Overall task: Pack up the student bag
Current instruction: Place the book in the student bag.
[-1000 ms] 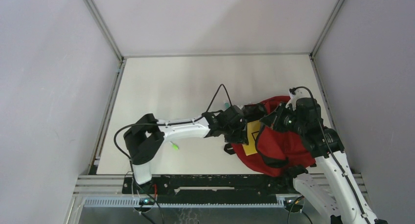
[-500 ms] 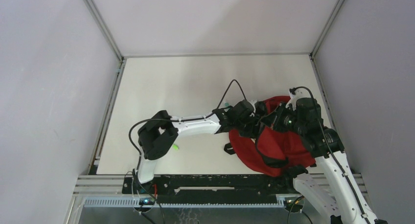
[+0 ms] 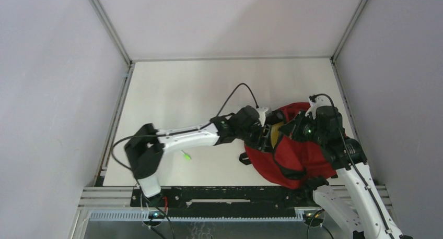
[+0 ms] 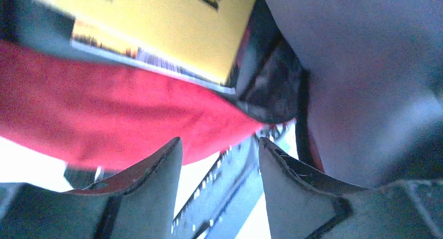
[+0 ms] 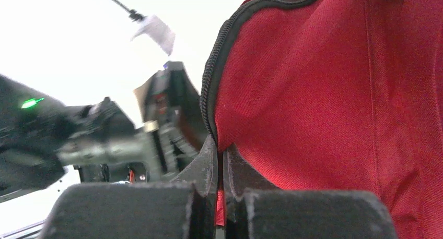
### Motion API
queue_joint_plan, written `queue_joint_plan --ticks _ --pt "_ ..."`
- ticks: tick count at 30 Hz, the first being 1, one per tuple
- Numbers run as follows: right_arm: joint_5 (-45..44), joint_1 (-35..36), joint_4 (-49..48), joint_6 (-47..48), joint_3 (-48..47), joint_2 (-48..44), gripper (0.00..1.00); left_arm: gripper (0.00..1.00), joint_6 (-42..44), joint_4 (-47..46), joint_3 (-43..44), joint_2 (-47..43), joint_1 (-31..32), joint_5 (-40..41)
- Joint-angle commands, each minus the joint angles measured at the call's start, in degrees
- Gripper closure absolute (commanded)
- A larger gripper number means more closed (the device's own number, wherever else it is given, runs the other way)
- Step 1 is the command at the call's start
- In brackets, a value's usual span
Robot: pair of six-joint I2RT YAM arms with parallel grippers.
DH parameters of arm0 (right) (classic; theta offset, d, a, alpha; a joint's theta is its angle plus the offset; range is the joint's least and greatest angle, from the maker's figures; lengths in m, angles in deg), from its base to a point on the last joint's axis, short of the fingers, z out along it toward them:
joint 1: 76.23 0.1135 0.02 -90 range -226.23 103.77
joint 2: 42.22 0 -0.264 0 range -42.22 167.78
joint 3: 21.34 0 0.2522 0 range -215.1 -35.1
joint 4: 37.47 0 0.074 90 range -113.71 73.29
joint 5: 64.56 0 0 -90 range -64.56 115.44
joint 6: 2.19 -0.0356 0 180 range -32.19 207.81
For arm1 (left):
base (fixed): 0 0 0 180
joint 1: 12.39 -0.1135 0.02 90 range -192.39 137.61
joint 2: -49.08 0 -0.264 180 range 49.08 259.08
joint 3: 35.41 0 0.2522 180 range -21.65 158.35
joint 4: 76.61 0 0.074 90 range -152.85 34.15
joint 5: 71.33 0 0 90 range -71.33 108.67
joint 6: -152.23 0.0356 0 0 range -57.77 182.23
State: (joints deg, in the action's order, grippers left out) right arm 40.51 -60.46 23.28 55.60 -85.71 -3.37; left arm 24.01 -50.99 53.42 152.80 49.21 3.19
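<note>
The student bag (image 3: 298, 155) sits at the table's near right. The right gripper (image 5: 220, 153) pinches its zippered rim (image 5: 209, 93), lifting the mouth; the left gripper (image 4: 219, 147), jaws spread and empty, should push the yellow book (image 4: 156, 25) deeper, squarely.

I work in a robotics lab cell, not a home or a shop. My bench is a plain white flat tabletop (image 3: 209, 87), boxed in on three sides by blank pale grey wall panels (image 3: 52, 93) that are held in slim aluminium frame posts (image 3: 107, 25). My two white-and-black jointed arms (image 3: 183, 137) are bolted to a black metal base rail (image 3: 230, 193) at the near edge, and a grey slotted cable duct (image 3: 193, 216) runs just in front of it. A loose black cable (image 3: 241, 84) loops above my left wrist, and a small green status light (image 3: 310, 129) glows on my right one.
</note>
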Motion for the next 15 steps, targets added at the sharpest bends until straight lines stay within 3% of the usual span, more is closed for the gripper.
queue_joint_plan --ticks 1,6,10,11,13,15 --pt "-0.4 -0.3 -3.4 1.5 0.0 0.1 1.0 0.38 4.2 4.9 -7.1 -14.7 -0.8 -1.9" --pt "0.8 2.0 -7.0 1.2 2.1 2.5 1.0 0.36 4.9 16.8 -12.6 -25.0 -3.5 12.0" --pt "-11.1 14.1 -9.0 0.1 3.5 8.5 0.98 0.37 -1.3 21.3 -20.2 -32.6 -11.0 19.8" --pt "-13.8 17.6 -9.4 0.1 3.5 11.0 0.91 0.34 -2.6 21.4 -22.4 -34.5 -13.4 20.5" --pt "-16.2 22.1 -9.8 0.3 3.2 16.8 0.54 0.28 -5.1 21.3 -27.4 -38.8 -17.9 21.8" --pt "-15.7 24.0 -9.3 0.8 2.4 22.0 0.36 0.26 -7.3 23.5 -29.8 -42.6 -21.2 25.3"
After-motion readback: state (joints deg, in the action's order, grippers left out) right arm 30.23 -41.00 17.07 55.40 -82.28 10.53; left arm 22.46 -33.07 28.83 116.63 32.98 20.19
